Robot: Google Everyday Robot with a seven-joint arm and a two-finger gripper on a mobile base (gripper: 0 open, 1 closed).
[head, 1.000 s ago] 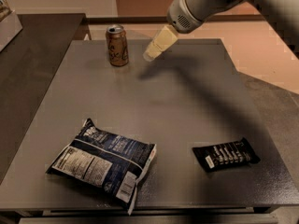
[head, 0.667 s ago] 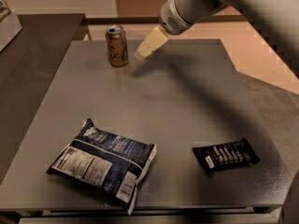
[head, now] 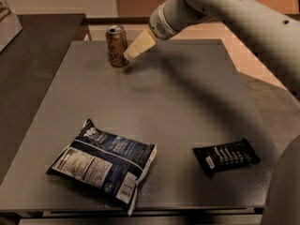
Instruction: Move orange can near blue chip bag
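Observation:
The orange can [head: 116,46] stands upright at the far left of the grey table [head: 178,107]; it is orange-brown with a silver top and dark markings. The blue chip bag [head: 103,161] lies flat near the front left edge, label and barcode up. My gripper [head: 132,52] reaches in from the upper right on the white arm; its pale tip is right beside the can's right side, touching or nearly touching.
A small black wrapper with white print [head: 226,156] lies at the front right of the table. A dark counter [head: 33,55] runs along the left. The white arm [head: 234,13] crosses the upper right.
The gripper has moved left and a little down, from clear of the can to right beside it. The can, bag and wrapper have not moved.

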